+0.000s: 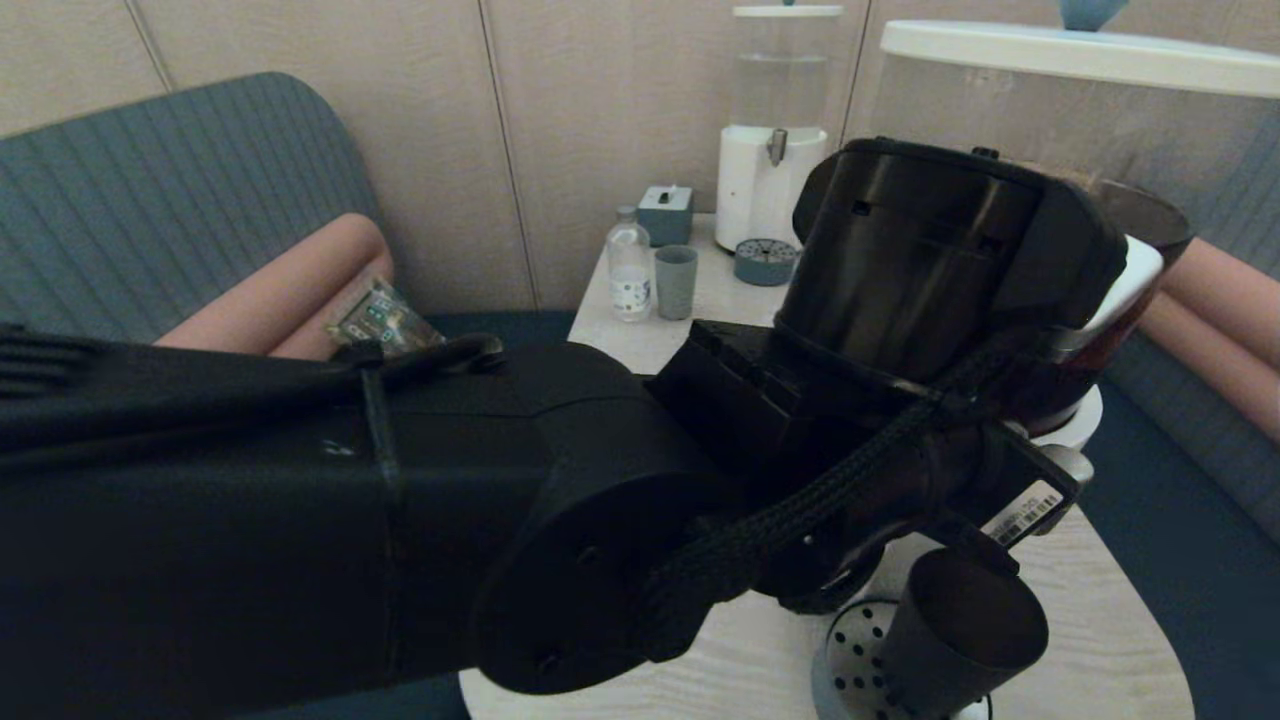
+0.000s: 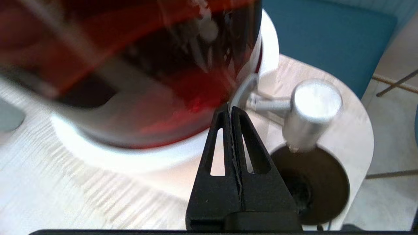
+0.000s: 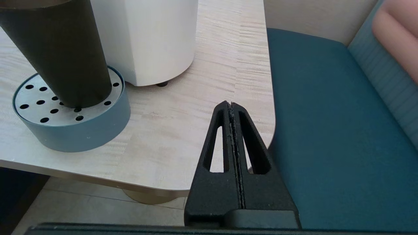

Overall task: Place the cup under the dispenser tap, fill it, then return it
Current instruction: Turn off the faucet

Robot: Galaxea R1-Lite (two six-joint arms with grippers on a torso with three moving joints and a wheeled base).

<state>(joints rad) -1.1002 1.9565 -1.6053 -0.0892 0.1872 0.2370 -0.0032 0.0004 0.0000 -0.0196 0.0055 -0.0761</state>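
Observation:
The black cup (image 1: 960,630) stands upright on the round perforated drip tray (image 1: 845,665) in front of the big dispenser (image 2: 147,65) of dark brown liquid. In the left wrist view the cup (image 2: 313,186) sits directly beneath the steel dispenser tap (image 2: 312,111); its inside looks dark. My left gripper (image 2: 230,107) is shut on nothing, tips against the curved steel piece where the tap meets the dispenser. My left arm (image 1: 500,480) partly hides the tap in the head view. My right gripper (image 3: 231,104) is shut and empty near the table's corner, beside the cup (image 3: 62,55).
At the table's far end stand a smaller clear-liquid dispenser (image 1: 775,130), a pale grey-green tumbler (image 1: 676,282), a small bottle (image 1: 629,265) and a tissue box (image 1: 665,213). Blue seating (image 3: 333,130) with pink cushions (image 1: 290,290) surrounds the table (image 3: 183,130).

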